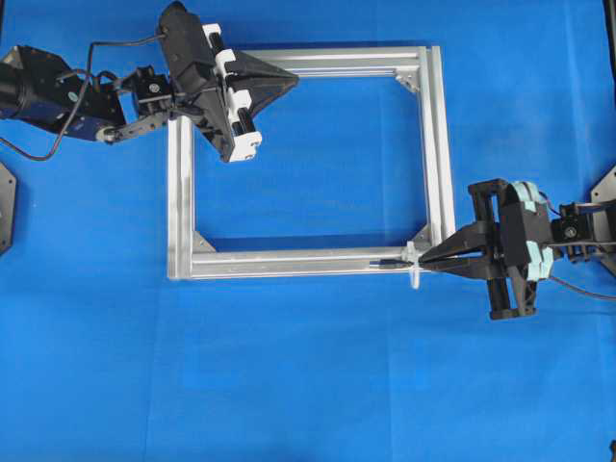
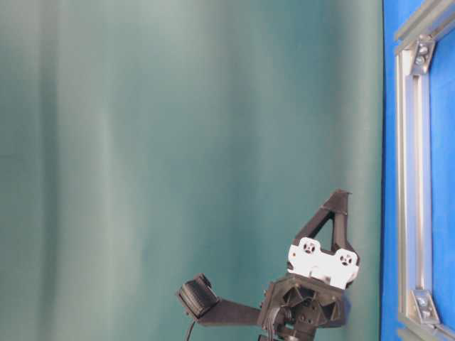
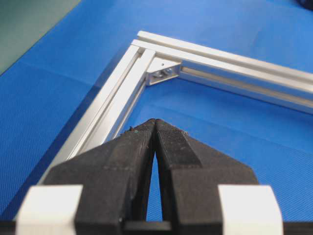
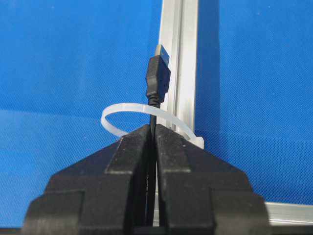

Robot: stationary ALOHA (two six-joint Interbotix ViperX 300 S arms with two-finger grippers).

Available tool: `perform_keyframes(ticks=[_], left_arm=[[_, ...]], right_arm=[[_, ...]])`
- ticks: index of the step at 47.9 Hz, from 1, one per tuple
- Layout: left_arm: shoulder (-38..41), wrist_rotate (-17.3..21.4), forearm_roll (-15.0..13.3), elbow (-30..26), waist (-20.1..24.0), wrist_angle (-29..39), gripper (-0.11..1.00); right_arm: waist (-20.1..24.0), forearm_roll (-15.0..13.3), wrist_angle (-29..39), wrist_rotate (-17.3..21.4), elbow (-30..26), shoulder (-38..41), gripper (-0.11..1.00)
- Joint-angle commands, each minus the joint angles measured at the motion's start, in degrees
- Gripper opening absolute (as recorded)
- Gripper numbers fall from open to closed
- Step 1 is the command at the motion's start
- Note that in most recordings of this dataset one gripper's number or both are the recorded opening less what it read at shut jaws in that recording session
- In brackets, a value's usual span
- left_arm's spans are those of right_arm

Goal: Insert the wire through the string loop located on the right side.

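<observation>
The thin black wire (image 4: pixel 157 83) with its dark metal-tipped plug is gripped in the closed right gripper (image 4: pixel 153 128) with the plug already through the whitish translucent string loop (image 4: pixel 120 112) on the silver aluminium frame (image 4: pixel 179 58), so further feeding seems called for, while the left gripper (image 3: pixel 155 122) is held shut on nothing.

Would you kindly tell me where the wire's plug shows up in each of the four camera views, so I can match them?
Overhead exterior: the plug lies along the aluminium frame's lower bar, left of the right gripper.
Table-level exterior: not in view.
Left wrist: not in view.
Right wrist: the plug stands upper centre, beyond the string loop, its wire pinched by the gripper.
Shared landmark: the aluminium frame, visible in every view.
</observation>
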Motion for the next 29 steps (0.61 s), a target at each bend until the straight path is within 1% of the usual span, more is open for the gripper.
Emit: perform_keyframes(ticks=[1, 6, 10, 22, 29], left_arm=[[-1.4, -0.6, 0.1, -1.1, -0.7, -0.6, 0.0], [-1.4, -0.7, 0.2, -0.8, -2.8, -0.5, 0.0], [-1.3, -0.8, 0.2, -0.7, -5.4, -0.5, 0.0], [-1.1, -0.9, 0.2, -0.3, -16.3, -0.4, 0.0], [-1.4, -1.0, 0.2, -0.2, -21.8, -0.3, 0.0]], right_arm=[[-0.1, 0.2, -0.5, 0.0, -0.8, -0.4, -0.03], [-0.1, 0.2, -0.4, 0.0, -0.8, -0.3, -0.03], [0.0, 0.2, -0.4, 0.0, -0.8, -0.3, -0.03], [0.0, 0.1, -0.3, 0.0, -0.9, -0.3, -0.03], [0.0, 0.2, -0.3, 0.0, -0.9, -0.4, -0.03]])
